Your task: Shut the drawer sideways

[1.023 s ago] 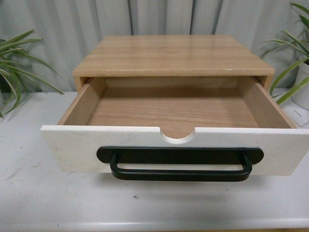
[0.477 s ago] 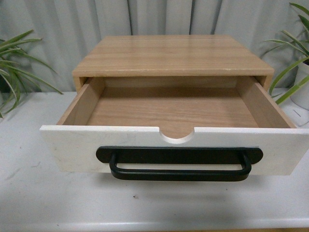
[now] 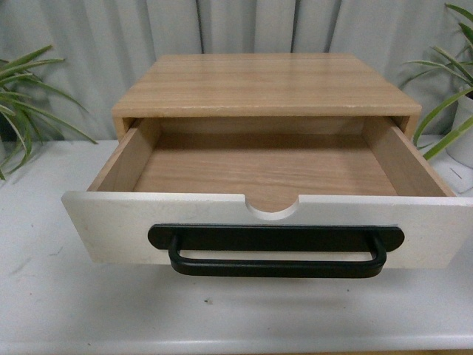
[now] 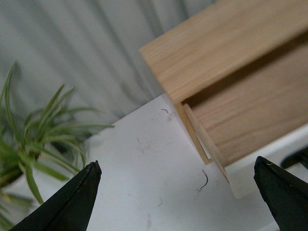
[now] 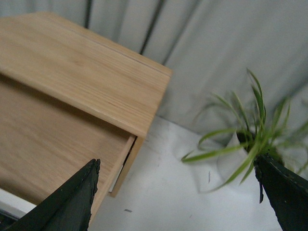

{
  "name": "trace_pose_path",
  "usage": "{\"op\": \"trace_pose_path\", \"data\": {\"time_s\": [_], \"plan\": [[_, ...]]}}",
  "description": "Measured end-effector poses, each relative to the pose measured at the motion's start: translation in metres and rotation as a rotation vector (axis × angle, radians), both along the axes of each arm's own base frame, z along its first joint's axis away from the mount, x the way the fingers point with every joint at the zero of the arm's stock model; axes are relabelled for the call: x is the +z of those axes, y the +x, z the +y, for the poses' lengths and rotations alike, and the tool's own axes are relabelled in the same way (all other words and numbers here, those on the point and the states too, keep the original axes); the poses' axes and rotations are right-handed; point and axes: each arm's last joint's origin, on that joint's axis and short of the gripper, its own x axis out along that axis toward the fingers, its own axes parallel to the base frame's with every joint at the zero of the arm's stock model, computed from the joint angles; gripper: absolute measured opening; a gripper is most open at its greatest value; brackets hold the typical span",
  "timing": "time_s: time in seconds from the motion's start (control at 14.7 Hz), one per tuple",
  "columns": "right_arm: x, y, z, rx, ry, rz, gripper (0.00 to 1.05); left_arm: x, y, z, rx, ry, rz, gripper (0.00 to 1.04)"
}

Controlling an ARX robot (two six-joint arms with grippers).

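1. The drawer [image 3: 266, 177] stands pulled well out of its case [image 3: 262, 85], in the middle of the table [image 3: 59, 296] and facing us. Its inside is empty.
2. The relation that matters is this: the white front [image 3: 111, 225] runs crosswise to us, left to right, and the drawer must travel away from us into the case. We judge the push has to land flat on that front, square to its long axis.
3. The left claw [image 4: 176, 166] is spread wide and holds nothing. It hangs above the table off the drawer's left side, with the left front corner showing between its fingers.
4. The right claw [image 5: 177, 160] is also spread wide and empty. It hangs off the drawer's right side, nearer the case's front corner, with only a sliver of the white front at the edge of its view.
5. Neither arm shows in the front view, so we cannot tell for certain which is nearer. By the wrist views, the left looks better placed for the front.
6. Materials: the front is matt white with straight edges and a half-round notch [image 3: 272, 207] in its top edge. A long black bar handle [image 3: 275, 251] lies below the notch. The drawer's walls and floor are light wood with fine grain, and so is the case.
7. Around it: the table is pale and scuffed, a grey curtain [image 3: 222, 29] hangs behind, and a left plant [image 3: 29, 96] and a right plant [image 3: 451, 111] stand well apart from the drawer.
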Motion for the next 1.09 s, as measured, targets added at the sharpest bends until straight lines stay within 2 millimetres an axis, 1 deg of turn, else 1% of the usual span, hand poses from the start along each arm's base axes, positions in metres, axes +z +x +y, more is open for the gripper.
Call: {"op": "trace_pose_path", "data": {"time_s": [0.2, 0.27, 0.34, 0.41, 0.48, 0.61, 0.82, 0.95, 1.09], "plan": [[0.004, 0.006, 0.007, 0.081, -0.183, -0.013, 0.98, -0.001, -0.001, -0.009, -0.113, 0.215, 0.005, 0.98], [0.005, 0.008, 0.01, 0.132, -0.283, -0.009, 0.98, -0.003, -0.001, -0.012, -0.159, 0.312, 0.011, 0.98], [0.003, 0.009, 0.015, 0.217, -0.441, 0.006, 0.98, -0.007, -0.002, -0.016, -0.215, 0.433, 0.02, 0.98], [-0.002, 0.01, 0.017, 0.289, -0.559, 0.036, 0.98, -0.013, -0.002, -0.021, -0.289, 0.567, 0.036, 0.98], [-0.007, 0.011, 0.019, 0.357, -0.665, 0.066, 0.98, -0.016, -0.002, -0.026, -0.336, 0.643, 0.035, 0.98], [-0.019, 0.014, 0.023, 0.449, -0.86, 0.099, 0.98, -0.02, 0.002, -0.033, -0.363, 0.733, 0.026, 0.98], [-0.022, 0.02, 0.032, 0.51, -0.974, 0.098, 0.98, -0.026, 0.011, -0.044, -0.39, 0.795, 0.047, 0.98], [-0.027, 0.027, 0.036, 0.543, -1.018, 0.147, 0.98, -0.025, 0.026, -0.053, -0.392, 0.811, 0.059, 0.98], [-0.03, 0.033, 0.038, 0.556, -1.024, 0.171, 0.98, -0.03, 0.038, -0.062, -0.401, 0.821, 0.068, 0.98]]}}
